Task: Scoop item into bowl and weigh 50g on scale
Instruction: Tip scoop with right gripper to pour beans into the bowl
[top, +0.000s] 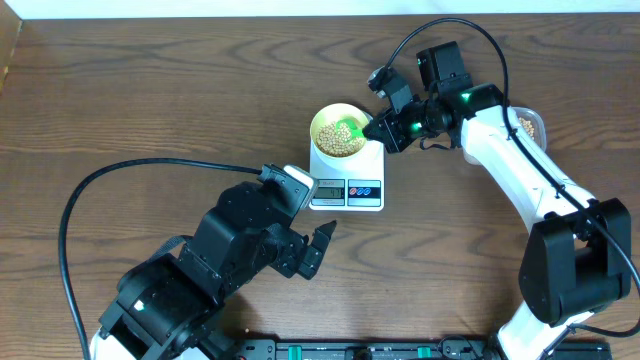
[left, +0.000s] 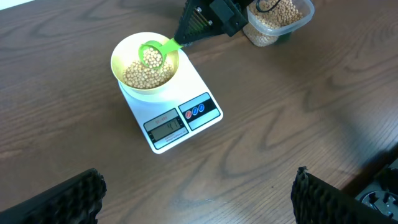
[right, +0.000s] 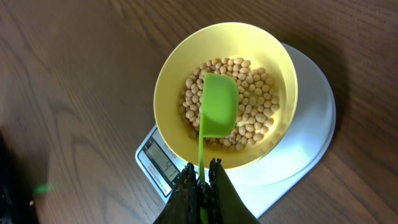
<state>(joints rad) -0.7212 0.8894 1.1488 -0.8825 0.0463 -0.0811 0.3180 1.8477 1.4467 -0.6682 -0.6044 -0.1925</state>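
Ribbed black fingers (left: 68, 199) of the left pincer (left: 196, 177) fill the bottom corners of the left wrist view. They stand wide apart with nothing between them, above bare brown wooden table (left: 298, 112), well short of the scale. From overhead, that arm sits bulky and dark at the near-left of the table, and a black cable (top: 80, 200) loops out beside it.

In the middle of the table lies the flat white digital kitchen scale (left: 193, 81). Its small grey display (left: 166, 127) and its red and blue buttons (left: 194, 111) face the left arm. The digits are too blurred for me to read.

On the scale's platform sits the small round pale yellow-green bowl (left: 124, 50), towards the back edge. Its floor is covered with small round beige beans (right: 255, 106).

The right pincer (right: 202, 169) reaches in from the far right with its fingers pressed together on the thin handle of a bright green plastic scoop (right: 219, 112). The scoop's cup hangs inside the bowl's rim, over the beans. Its smooth green back is turned to the right wrist camera. I cannot tell whether it touches the beans beneath.

Behind the right arm, at the table's far right, stands a clear rounded plastic tub (left: 280, 18) holding more of the same beans, apart from the scale.
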